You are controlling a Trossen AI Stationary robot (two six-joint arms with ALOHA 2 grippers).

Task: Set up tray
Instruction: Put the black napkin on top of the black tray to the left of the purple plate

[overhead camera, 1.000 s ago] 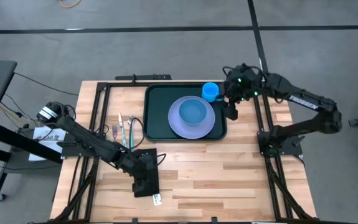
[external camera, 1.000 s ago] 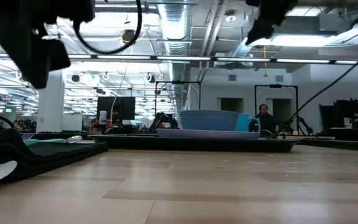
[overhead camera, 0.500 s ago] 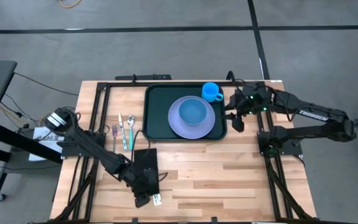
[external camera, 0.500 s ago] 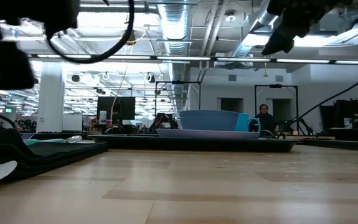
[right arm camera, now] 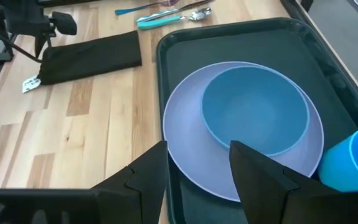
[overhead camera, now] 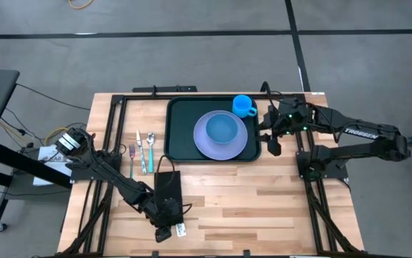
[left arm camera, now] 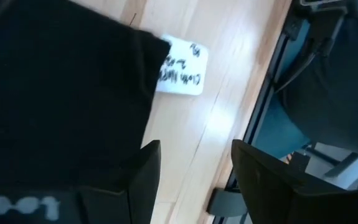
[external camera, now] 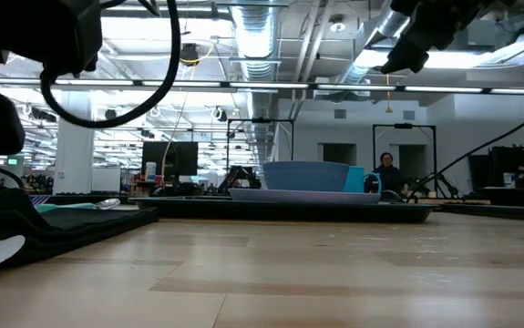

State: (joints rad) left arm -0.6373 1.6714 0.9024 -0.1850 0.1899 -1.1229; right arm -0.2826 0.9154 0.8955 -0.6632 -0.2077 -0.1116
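The dark green tray (overhead camera: pixel 178 129) lies at the table's far middle. It carries a lavender plate (overhead camera: pixel 204 143) with a blue bowl (overhead camera: pixel 223 127) on it and a blue cup (overhead camera: pixel 243 105) at its far right corner. A black napkin (overhead camera: pixel 168 192) lies flat near the front edge, with a white tag (left arm camera: pixel 182 65) at its near end. My left gripper (overhead camera: pixel 164 231) hangs open over that near end; one finger is over the cloth (left arm camera: pixel 60 93) and one over bare wood. My right gripper (overhead camera: pixel 271 143) hovers open beside the tray's right rim (right arm camera: pixel 166 74).
A fork, knife and spoon (overhead camera: pixel 142 150) lie side by side left of the tray. Bare wood spreads across the near right part of the table (overhead camera: pixel 263 208). The black frame rails (overhead camera: pixel 112 143) run along both table sides. A person (external camera: pixel 387 173) shows far off in the room.
My left gripper has gone down and toward the table's near edge along the napkin, rolling its wrist, and now stands over the tag end. My right gripper has drawn back from beside the cup toward the right and near side, sinking a little. Nothing on the table has moved.
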